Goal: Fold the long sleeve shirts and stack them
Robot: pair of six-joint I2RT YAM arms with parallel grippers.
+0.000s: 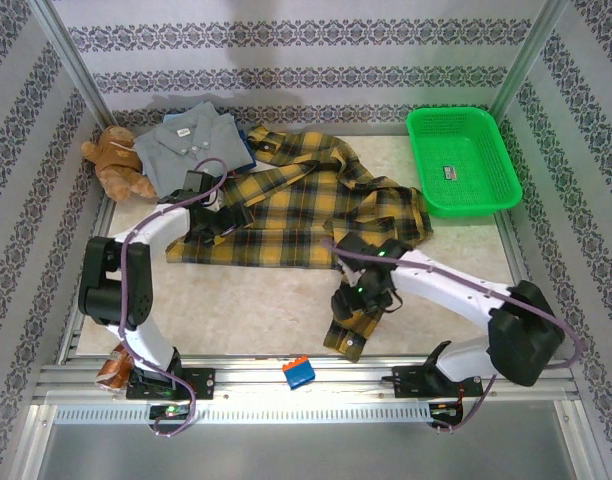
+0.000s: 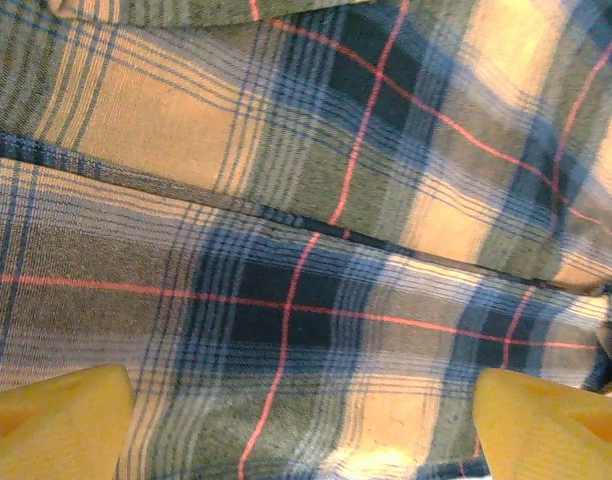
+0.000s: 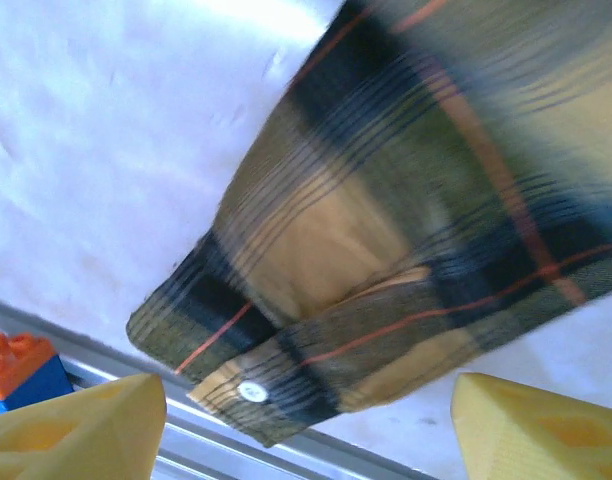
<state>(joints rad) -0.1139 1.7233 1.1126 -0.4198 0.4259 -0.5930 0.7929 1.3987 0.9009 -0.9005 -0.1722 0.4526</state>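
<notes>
1. Top external view:
   - The plaid flannel shirt (image 1: 286, 205) lies spread and rumpled across the middle of the table (image 1: 246, 300), collar toward the right. One sleeve (image 1: 354, 320) trails down toward the near edge.
   - The grey shirt (image 1: 191, 140) sits folded in the far-left corner, just beside the teddy bear (image 1: 116, 160), with a strip of blue cloth (image 1: 248, 154) showing at its right side.
   - The green basket (image 1: 461, 160) stands in the far-right corner, and a toy brick (image 1: 298, 372) lies at the near edge.
   - The left gripper (image 1: 218, 215) is low over the flannel's left side. The right gripper (image 1: 361, 290) is over the trailing sleeve.

2. Left wrist view:
   - The left gripper (image 2: 306, 430) has its yellow fingertips (image 2: 56, 420) spread wide with nothing pinched between them.
   - Flannel lies flat beneath in overlapping layers, a fold line running across.
   - The cloth looks soft, light and limp, so it should drape and slide rather than hold a crease. A seam or doubled edge would likely give a firmer pinch than a single flat layer.

3. Right wrist view:
   - The right gripper (image 3: 306, 430) is also spread, its fingertips (image 3: 76, 430) either side of the sleeve's cuff (image 3: 286, 370). The cuff lies on the bare table near the front rail and shows a white button (image 3: 251, 391).
   - The cuff is stitched double and probably a little stiffer, which makes it a sensible place to take hold. The sleeve behind it would likely sag and drag when lifted.
</notes>
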